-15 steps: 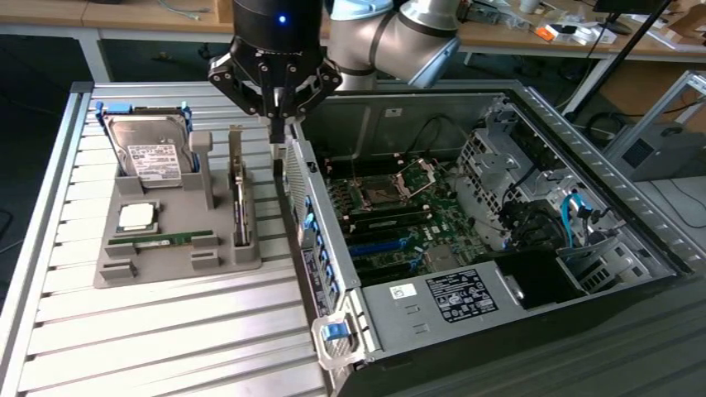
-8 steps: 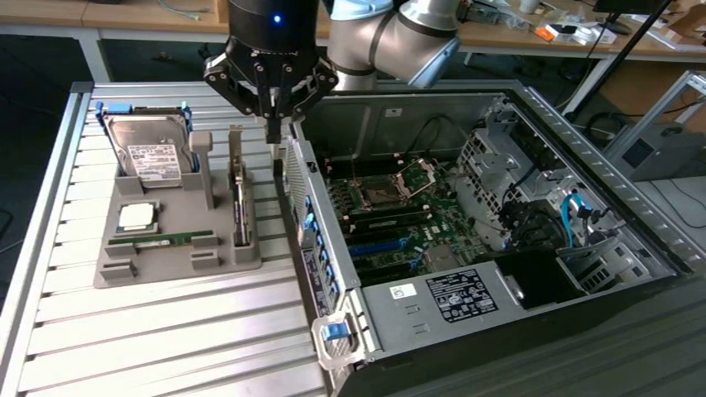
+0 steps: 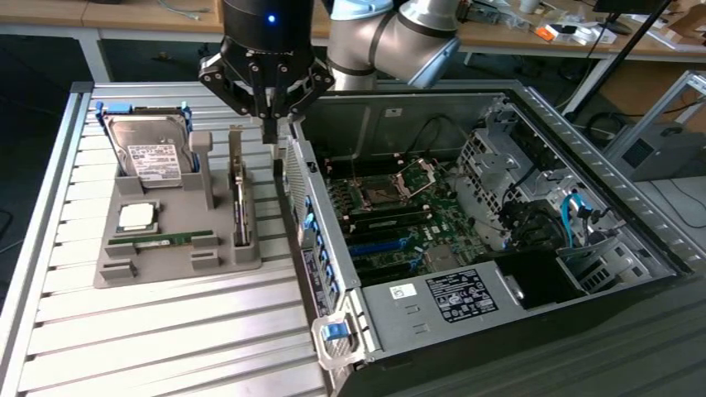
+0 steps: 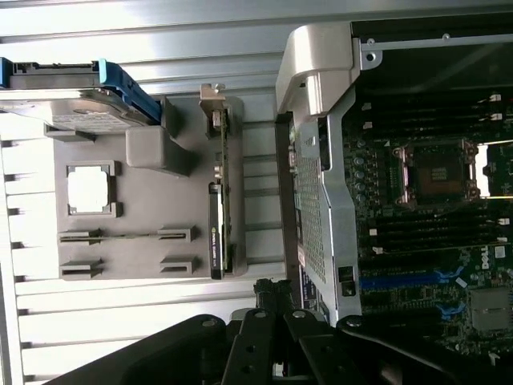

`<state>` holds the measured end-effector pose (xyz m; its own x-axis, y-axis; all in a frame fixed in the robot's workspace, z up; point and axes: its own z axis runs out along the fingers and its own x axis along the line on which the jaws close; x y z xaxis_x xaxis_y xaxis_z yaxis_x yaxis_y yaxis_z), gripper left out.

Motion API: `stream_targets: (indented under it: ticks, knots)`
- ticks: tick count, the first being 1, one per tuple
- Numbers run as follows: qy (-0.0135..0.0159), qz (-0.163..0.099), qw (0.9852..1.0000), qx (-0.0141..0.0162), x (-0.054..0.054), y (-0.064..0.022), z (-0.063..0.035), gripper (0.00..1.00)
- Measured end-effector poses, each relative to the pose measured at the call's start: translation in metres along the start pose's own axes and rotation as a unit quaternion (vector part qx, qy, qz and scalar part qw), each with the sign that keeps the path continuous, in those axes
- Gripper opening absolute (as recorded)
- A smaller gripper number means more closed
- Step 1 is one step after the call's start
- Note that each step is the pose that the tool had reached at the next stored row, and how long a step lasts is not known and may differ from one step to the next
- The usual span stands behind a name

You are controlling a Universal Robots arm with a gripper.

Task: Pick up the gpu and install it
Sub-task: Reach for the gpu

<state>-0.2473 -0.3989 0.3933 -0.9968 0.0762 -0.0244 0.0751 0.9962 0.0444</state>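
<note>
The gpu (image 3: 240,197) stands on its edge in a slot at the right side of the grey holder tray (image 3: 165,266), its silver bracket at the far end. In the wrist view the gpu (image 4: 221,216) is a thin dark strip along the tray (image 4: 152,172). My gripper (image 3: 269,132) hangs above the gap between the tray and the computer case, slightly right of the gpu's far end. Its fingers are shut and hold nothing. The gripper (image 4: 274,290) in the wrist view sits left of the case's perforated rear wall (image 4: 319,216).
On the tray sit a hard drive (image 3: 149,153), a processor chip (image 3: 137,217) and a green memory stick (image 3: 165,240). The open computer case (image 3: 617,223) lies on the exterior view's right, motherboard (image 3: 398,207) exposed. A ribbed metal table (image 3: 165,331) carries everything.
</note>
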Motion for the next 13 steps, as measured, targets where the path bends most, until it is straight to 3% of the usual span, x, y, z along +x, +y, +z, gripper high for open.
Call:
stream_targets:
  ticks: [13]
  knots:
    - [0.0000,0.000,1.0000,0.0000,0.0099,-0.0007,-0.0003,0.11]
